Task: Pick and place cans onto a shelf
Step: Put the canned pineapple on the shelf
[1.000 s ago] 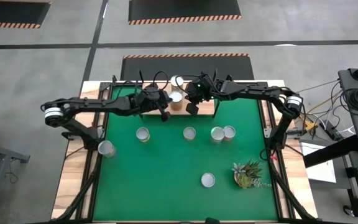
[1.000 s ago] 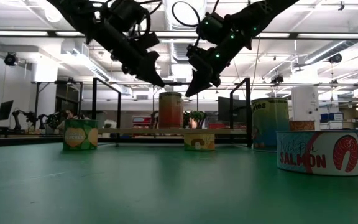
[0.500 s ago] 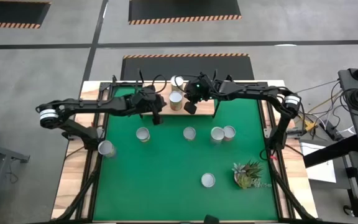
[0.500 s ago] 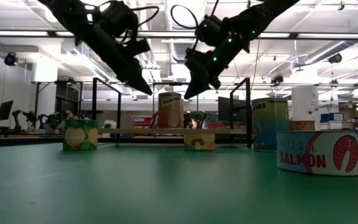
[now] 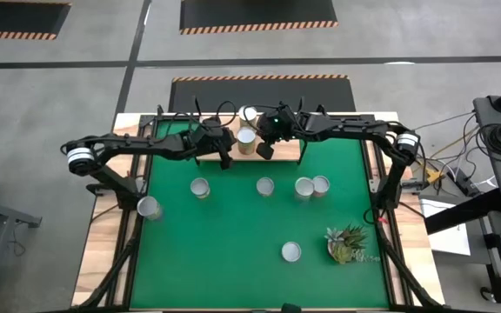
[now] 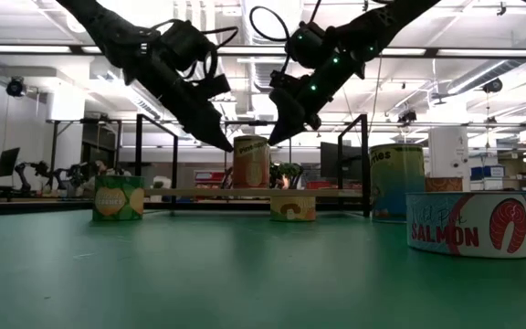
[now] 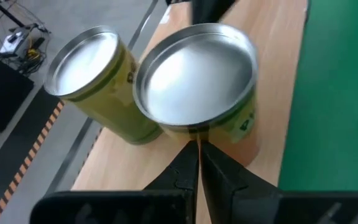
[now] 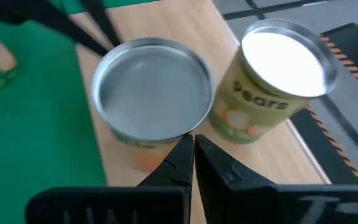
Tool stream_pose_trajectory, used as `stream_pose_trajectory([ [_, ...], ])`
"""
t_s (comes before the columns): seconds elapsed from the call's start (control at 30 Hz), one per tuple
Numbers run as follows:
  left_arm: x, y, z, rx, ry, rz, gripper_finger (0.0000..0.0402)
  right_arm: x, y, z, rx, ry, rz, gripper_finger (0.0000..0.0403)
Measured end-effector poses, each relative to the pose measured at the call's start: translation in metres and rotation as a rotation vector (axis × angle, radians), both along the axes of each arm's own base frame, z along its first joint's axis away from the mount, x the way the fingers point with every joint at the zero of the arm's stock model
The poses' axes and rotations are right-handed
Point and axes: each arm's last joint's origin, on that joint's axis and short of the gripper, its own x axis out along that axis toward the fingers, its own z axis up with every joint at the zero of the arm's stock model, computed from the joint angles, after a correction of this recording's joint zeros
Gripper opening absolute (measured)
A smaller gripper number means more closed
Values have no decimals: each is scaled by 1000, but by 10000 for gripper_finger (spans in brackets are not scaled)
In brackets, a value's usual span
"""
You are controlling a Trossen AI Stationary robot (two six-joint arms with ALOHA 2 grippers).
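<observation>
Shelf (image 5: pixel 287 149): light-wood board along your far edge of the green mat (image 5: pixel 233 252), carrying two cans
Shelf cans: nearer can (image 5: pixel 245 137) stands upright between both arms; pears can (image 5: pixel 248 114) sits just behind it
Mat cans: four in a row mid-mat (image 5: pixel 264 185), one near the plant (image 5: pixel 348 242), one off the left edge (image 5: pixel 149 207)
Left gripper (image 6: pixel 223 143): fingers pinched together, holding nothing, just left of the nearer shelf can
Right gripper (image 6: pixel 274 137): likewise closed and empty, just right of that can
Risk: with both closed tips flanking one can, a sideways nudge could tip it or knock it into the pears can, as I judge it
Change: you'll note the left gripper has come back in toward the can since half a second ago; the right has barely shifted
</observation>
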Motion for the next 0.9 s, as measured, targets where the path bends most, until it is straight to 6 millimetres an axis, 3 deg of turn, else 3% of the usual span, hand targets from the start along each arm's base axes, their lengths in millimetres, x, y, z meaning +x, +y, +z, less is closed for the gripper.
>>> stream_pose_trajectory([
  [0.4, 0, 0, -1, -10, 5, 3, 0, 1, 17, 1, 52, 28, 53, 9],
  [0.9, 1, -1, -1, -62, -29, -19, 0, -3, 18, 4, 67, 49, 17, 9],
])
